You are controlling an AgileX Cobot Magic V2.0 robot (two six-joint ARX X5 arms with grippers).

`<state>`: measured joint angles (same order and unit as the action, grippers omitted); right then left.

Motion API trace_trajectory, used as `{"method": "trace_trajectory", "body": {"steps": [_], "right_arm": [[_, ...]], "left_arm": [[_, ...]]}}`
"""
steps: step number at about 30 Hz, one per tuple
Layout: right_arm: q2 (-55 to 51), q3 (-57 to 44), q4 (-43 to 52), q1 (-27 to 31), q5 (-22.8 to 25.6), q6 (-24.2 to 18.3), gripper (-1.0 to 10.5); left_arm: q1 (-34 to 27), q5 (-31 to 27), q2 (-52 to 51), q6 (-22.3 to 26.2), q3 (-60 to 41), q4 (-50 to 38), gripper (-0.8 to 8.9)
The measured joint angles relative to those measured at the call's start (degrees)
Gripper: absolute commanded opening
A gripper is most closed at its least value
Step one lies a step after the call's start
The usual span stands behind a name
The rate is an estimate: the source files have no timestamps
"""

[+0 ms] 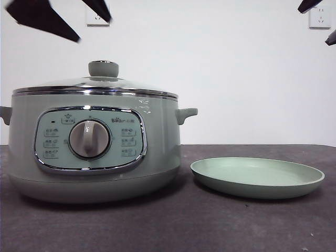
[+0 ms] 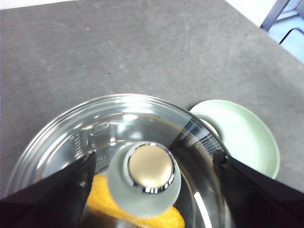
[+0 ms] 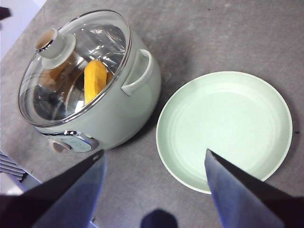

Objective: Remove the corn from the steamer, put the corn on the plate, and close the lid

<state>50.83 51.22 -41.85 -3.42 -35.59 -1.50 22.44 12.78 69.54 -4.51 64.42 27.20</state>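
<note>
The steamer (image 1: 94, 142) stands on the left of the table with the glass lid (image 1: 100, 84) seated on it. Through the glass the yellow corn (image 3: 94, 78) lies inside, also seen under the lid as corn (image 2: 137, 213). The pale green plate (image 1: 257, 177) sits bare to the steamer's right. My left gripper (image 2: 154, 158) hovers open above the lid, its jaws on either side of the knob (image 2: 149, 178) and apart from it. My right gripper (image 3: 154, 152) hangs open high over the plate (image 3: 223, 128), holding nothing.
The table is a dark grey mat (image 1: 210, 226). Two wall sockets (image 1: 320, 18) sit on the white wall behind. The steamer's side handle (image 1: 186, 113) points toward the plate. A table corner and metal frame (image 2: 280, 14) show in the left wrist view.
</note>
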Motion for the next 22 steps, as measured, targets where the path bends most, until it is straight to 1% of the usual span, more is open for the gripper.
{"method": "trace_trajectory", "body": {"steps": [5, 10, 12, 13, 16, 17, 18, 22], "right_arm": [[0.0, 0.0, 0.31, 0.0, 0.0, 0.02, 3.5], [0.0, 0.0, 0.33, 0.0, 0.0, 0.22, 3.5], [0.0, 0.0, 0.33, 0.0, 0.0, 0.22, 3.5], [0.0, 0.0, 0.33, 0.0, 0.0, 0.22, 3.5], [0.0, 0.0, 0.33, 0.0, 0.0, 0.22, 3.5], [0.0, 0.0, 0.33, 0.0, 0.0, 0.22, 3.5], [0.0, 0.0, 0.33, 0.0, 0.0, 0.22, 3.5], [0.0, 0.0, 0.33, 0.0, 0.0, 0.44, 3.5]], "left_arm": [[3.56, -7.02, 5.18, 0.0, -0.02, -0.17, 4.09], [4.5, -7.98, 8.7, 0.44, -0.02, -0.87, 4.05], [4.74, -8.15, 9.49, 0.55, -0.02, -0.94, 3.82], [4.76, -8.2, 9.6, 0.66, -0.02, -1.2, 3.33], [4.81, -8.98, 9.64, 0.98, -0.02, -1.18, 0.89], [4.81, -8.94, 9.64, 1.81, -0.02, -1.51, 0.09], [4.92, -8.66, 9.62, 1.53, 0.09, -1.62, -0.16], [5.09, -8.79, 9.6, 1.92, 0.09, -1.64, -0.08]]}}
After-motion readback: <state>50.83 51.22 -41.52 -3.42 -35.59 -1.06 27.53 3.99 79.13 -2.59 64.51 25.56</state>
